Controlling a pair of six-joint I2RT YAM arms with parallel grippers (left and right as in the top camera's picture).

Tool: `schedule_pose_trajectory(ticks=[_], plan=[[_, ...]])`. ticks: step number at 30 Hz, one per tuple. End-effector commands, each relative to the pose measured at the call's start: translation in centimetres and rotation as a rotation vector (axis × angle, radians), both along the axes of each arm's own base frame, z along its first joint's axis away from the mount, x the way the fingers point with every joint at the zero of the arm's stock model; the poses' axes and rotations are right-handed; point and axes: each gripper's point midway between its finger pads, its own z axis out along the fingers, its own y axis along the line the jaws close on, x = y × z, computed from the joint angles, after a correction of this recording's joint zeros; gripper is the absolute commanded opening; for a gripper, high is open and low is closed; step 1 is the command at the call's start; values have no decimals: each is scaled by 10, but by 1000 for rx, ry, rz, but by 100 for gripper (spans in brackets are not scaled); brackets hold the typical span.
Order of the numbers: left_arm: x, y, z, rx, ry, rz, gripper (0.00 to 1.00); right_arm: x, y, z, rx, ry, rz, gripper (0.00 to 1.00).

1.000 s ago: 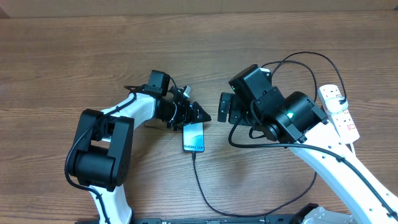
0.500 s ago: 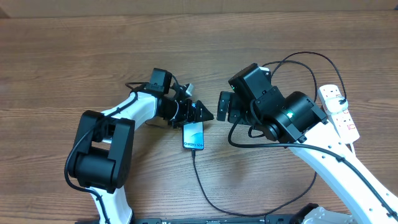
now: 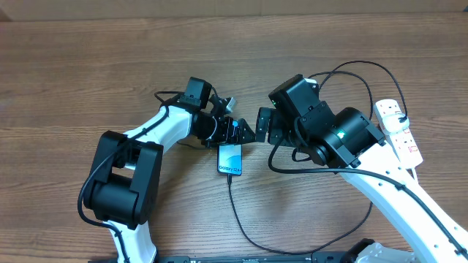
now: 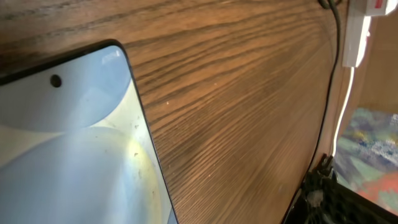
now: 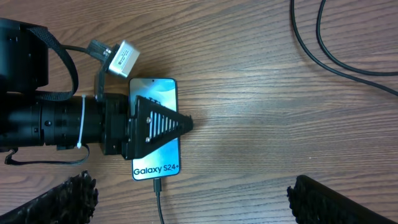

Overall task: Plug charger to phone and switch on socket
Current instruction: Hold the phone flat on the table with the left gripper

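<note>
Phone [image 3: 229,159] flat on counter [image 3: 110,66] w/ charger [image 5: 157,185] at btm end. We rate it light, slick glass; grab long edges. Right claw [image 5: 202,198] spread wide, empty; left claw [image 3: 240,133] over phone, grip state unclear.

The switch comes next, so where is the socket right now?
In the overhead view the socket lies flat at the far right of the table, just beyond the right arm's elbow and well to the right of the phone.
</note>
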Motion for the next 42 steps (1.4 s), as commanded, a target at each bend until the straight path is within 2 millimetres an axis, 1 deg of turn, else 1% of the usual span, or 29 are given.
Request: schedule_pose_trajectory(ticks=[1,2,5,10,14,19,24,32,37,42], plan=[[-8,45,-59,301,92,138,96,5,0,9,8,-29,-13,100],[-7,45,-59,303,95,143,95,5,0,9,8,-29,-13,100],[-9,54,-63,352,130,200,94,5,0,9,8,-28,-13,100],[-9,54,-63,353,129,201,95,4,-1,9,5,-24,-13,100],[-10,49,-60,318,76,106,95,3,-2,8,2,-20,-13,100],[-13,46,-61,318,10,-6,96,3,-2,8,-1,-17,-13,100],[-12,43,-62,335,-14,-18,97,3,-2,8,-1,-17,-13,100],[-8,45,-63,349,-21,2,99,3,-2,8,-1,-17,-13,100],[-4,54,-67,411,12,96,100,3,-2,7,-1,-17,-12,100],[-4,54,-67,412,14,99,100,3,-2,8,-1,-17,-13,100]])
